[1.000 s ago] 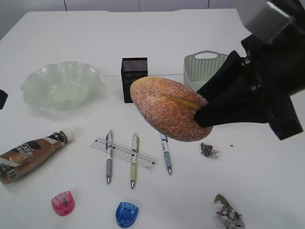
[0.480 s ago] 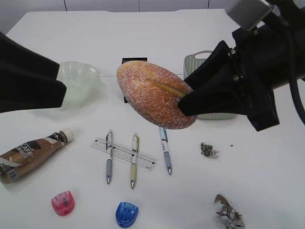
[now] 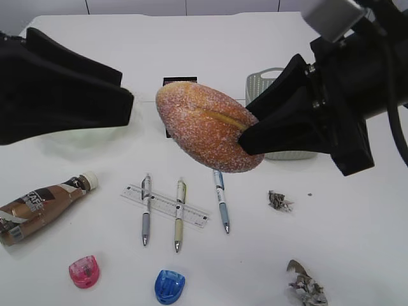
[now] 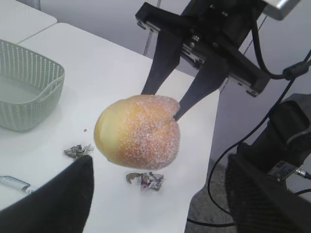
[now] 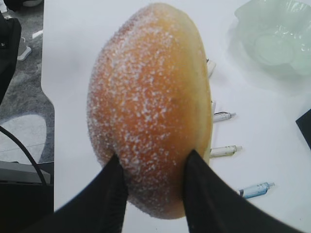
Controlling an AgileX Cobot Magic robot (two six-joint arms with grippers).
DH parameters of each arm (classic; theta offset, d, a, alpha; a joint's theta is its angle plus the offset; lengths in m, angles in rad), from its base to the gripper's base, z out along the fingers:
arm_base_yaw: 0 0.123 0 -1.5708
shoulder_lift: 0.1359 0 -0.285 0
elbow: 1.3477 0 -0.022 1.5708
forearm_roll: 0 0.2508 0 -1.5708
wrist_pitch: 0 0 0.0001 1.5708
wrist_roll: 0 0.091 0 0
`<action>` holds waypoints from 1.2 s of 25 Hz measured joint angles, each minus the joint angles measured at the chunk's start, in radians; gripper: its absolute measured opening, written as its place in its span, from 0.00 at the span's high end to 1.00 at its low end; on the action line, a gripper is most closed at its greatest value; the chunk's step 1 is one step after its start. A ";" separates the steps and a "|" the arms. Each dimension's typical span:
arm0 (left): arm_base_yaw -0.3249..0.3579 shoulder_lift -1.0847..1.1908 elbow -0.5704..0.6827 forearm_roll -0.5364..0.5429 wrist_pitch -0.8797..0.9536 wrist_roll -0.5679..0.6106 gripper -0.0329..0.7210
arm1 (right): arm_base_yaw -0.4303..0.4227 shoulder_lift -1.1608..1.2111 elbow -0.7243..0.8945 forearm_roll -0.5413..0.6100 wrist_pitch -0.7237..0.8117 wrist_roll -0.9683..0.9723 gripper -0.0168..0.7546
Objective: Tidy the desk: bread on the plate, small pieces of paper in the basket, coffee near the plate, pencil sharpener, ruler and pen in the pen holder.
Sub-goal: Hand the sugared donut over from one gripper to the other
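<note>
Right gripper (image 5: 150, 170) pinches sugary golden-brown oval bun (image 3: 207, 134) midair; left gripper (image 4: 155, 194) spread wide, empty. Handover: close squarely around bun's free left end before right releases.

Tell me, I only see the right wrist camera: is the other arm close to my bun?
Observer: Yes. The left gripper is open beside the bun, not touching it.
Operator: Where's the basket?
Observer: The basket stands at the far side of the desk, behind the right gripper.
Operator: Any paper to pick up?
Observer: Two paper scraps, one nearer the pens, one at the front edge, both outside the basket.
</note>
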 joint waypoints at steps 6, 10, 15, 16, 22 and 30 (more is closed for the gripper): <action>0.000 0.049 0.000 -0.084 0.004 0.045 0.13 | 0.000 0.000 0.000 0.000 0.000 -0.004 0.65; 0.000 0.088 0.000 -0.140 0.008 0.082 0.13 | 0.000 0.000 0.000 0.000 0.000 -0.005 0.65; 0.000 0.144 0.000 -0.183 0.010 0.120 0.13 | 0.000 0.000 0.000 0.000 0.000 -0.014 0.65; 0.000 0.156 0.000 -0.200 0.014 0.136 0.13 | 0.000 0.000 0.000 0.000 0.002 -0.016 0.65; 0.000 0.223 0.000 -0.306 0.094 0.200 0.13 | 0.000 0.000 0.000 0.000 0.004 -0.026 0.65; 0.000 0.271 0.000 -0.313 0.136 0.218 0.15 | 0.000 0.000 0.000 0.002 0.004 -0.029 0.65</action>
